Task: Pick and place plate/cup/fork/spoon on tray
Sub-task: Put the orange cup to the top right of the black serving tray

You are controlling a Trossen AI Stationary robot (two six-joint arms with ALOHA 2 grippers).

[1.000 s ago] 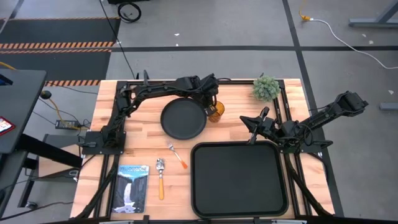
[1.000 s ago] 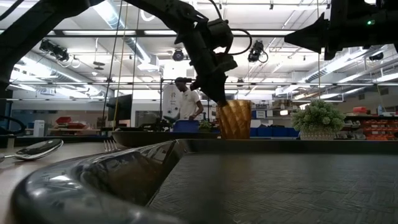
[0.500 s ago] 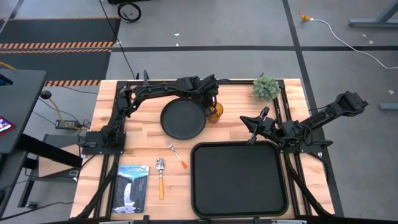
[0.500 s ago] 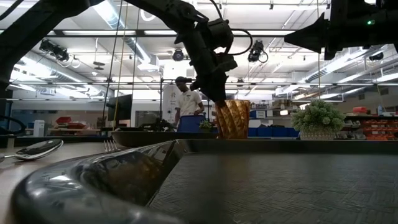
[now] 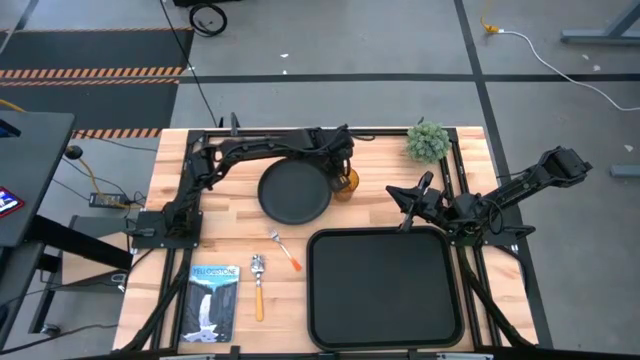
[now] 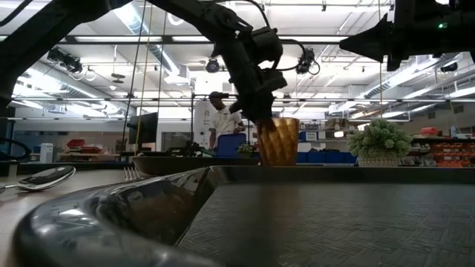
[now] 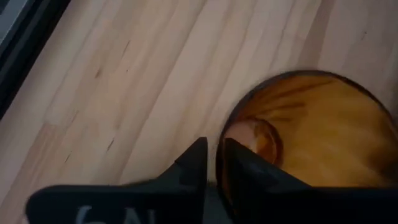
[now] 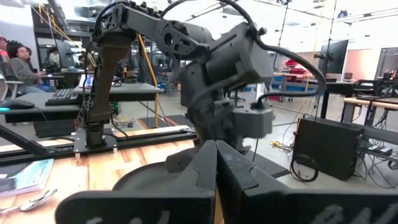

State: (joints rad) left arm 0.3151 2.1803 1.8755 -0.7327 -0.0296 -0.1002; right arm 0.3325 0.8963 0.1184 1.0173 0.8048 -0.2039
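The amber cup (image 5: pixel 348 182) stands on the table just right of the round black plate (image 5: pixel 294 192); it also shows in the low view (image 6: pixel 279 141). My left gripper (image 7: pixel 212 158) comes down on it from above and is closing on its rim. The fork (image 5: pixel 285 250) and the spoon (image 5: pixel 258 285) lie on the wood left of the black tray (image 5: pixel 385 290). My right gripper (image 5: pixel 408 205) hangs shut and empty above the tray's far edge. My left gripper is about to pinch the cup's rim (image 7: pixel 221 134) on the side toward the plate, one finger (image 7: pixel 245 165) inside the cup and one (image 7: pixel 191 167) outside. The fingers point down from above. The cup stands upright; the tray's rim hides its foot in the low view.
A small potted plant (image 5: pixel 428 142) stands at the far right of the table. A booklet (image 5: pixel 212 302) lies at the near left. A person (image 6: pixel 223 122) stands in the room beyond the table.
My left gripper has gone down onto the cup's rim. The cup tipped slightly half a second ago and now stands upright again.
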